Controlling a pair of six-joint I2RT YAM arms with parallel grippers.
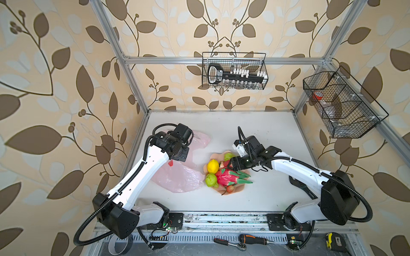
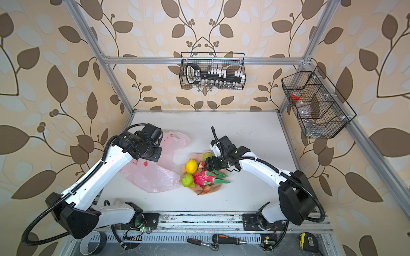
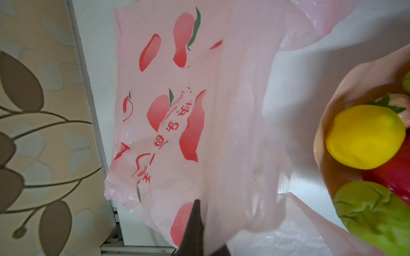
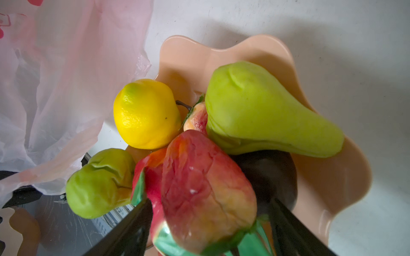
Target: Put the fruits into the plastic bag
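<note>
left wrist: left gripper point(image 3: 199, 210) tight on plastic bag point(image 3: 164, 137)

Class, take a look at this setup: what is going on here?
The left hand is shut on a fold of the pink plastic bag, which lies beside the plate. The right hand hangs over the plate, its jaws open either side of a red strawberry-like fruit, not yet gripping it. The lemon, pears and dragon fruit sit on the plate.
</note>
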